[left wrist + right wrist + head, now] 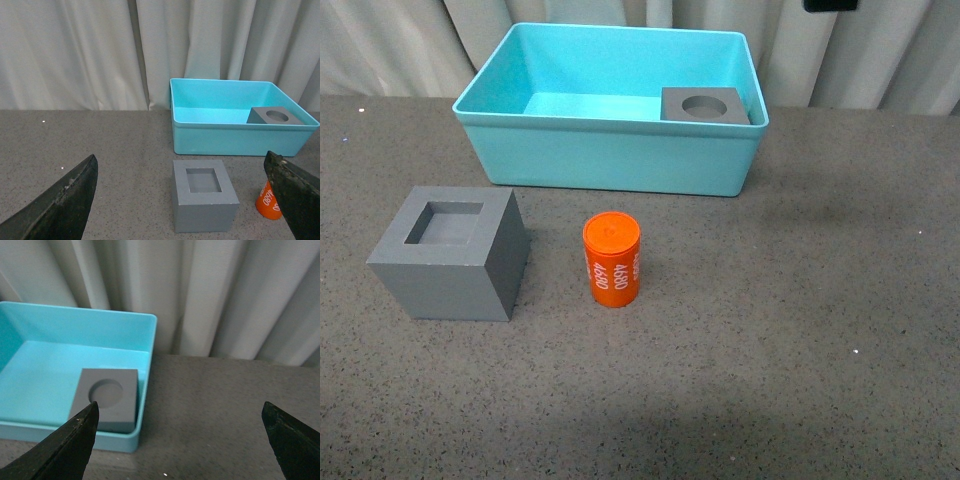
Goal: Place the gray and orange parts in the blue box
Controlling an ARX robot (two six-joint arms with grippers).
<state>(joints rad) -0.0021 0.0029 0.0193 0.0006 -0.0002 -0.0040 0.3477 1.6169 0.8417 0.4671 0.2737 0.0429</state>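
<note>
Round-recess cube [704, 104]: lying in box [610, 160], right corner.
Square-recess cube [450, 255] and cylinder [611, 260]: standing on counter [800, 330] before box, awaiting transfer.
Left pincer [180, 157], right pincer [180, 405]: both gaping wide, holding nothing.
Next, likely: left pincer straddling square-recess cube.

blue box [610, 160]: smooth plastic | gray cubes [450, 255]: matte | orange cylinder [611, 260]: glossy | table [800, 330]: speckled, rough

Box [610, 160]: you find it on the table [800, 330], near the far edge, about midway.
Round-recess cube [705, 104]: in the box, at its near right corner.
Square-recess cube [450, 255]: on the table, before the box's left end.
Cylinder [611, 260]: right of that cube, near but apart.
</note>
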